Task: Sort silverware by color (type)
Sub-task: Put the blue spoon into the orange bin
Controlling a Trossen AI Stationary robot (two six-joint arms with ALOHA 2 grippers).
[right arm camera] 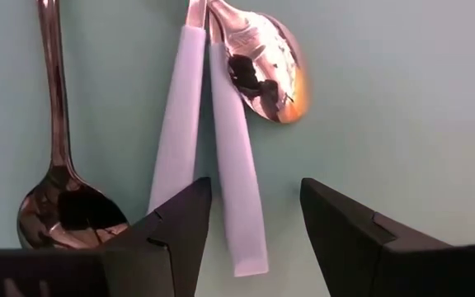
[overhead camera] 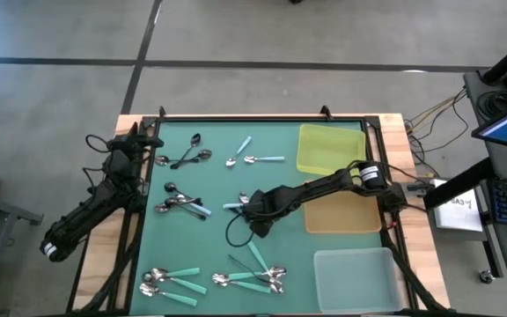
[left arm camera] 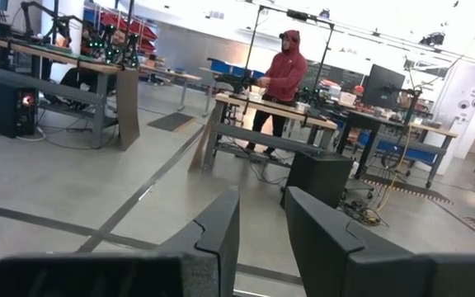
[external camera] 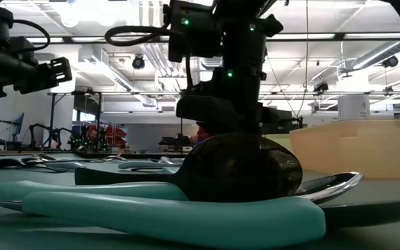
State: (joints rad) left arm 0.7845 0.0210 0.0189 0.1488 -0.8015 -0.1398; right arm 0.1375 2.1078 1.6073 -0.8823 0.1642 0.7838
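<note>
Two arms at a green mat; the right one works low over the light-blue spoons.

Right gripper (right arm camera: 250, 239) hangs at mat centre with its dark, wedge-shaped fingers (right arm camera: 171, 235) spread apart, the end of a light-blue spoon handle between them; just ahead lie two light-blue spoons (right arm camera: 236, 165), flat matte plastic handles side by side, one polished bowl mirroring the arm. A dark metal spoon (right arm camera: 56, 148) with a slim glossy stem lies beside them. Silverware (overhead camera: 176, 204) is scattered in clusters across the smooth green mat (overhead camera: 209, 242): dark-handled pieces toward the left arm's side, teal-green spoons (overhead camera: 172, 280) along the near edge. A translucent yellow tray (overhead camera: 331, 148), an orange tray (overhead camera: 346, 216) and a clear tray (overhead camera: 359, 277) (all flat, rounded rectangles) line the right side. Left gripper (left arm camera: 262, 235) waits raised at the mat's left edge, fingers parted, pointing into the room, where a person in a red hooded top (left arm camera: 280, 70) stands at a bench.
</note>
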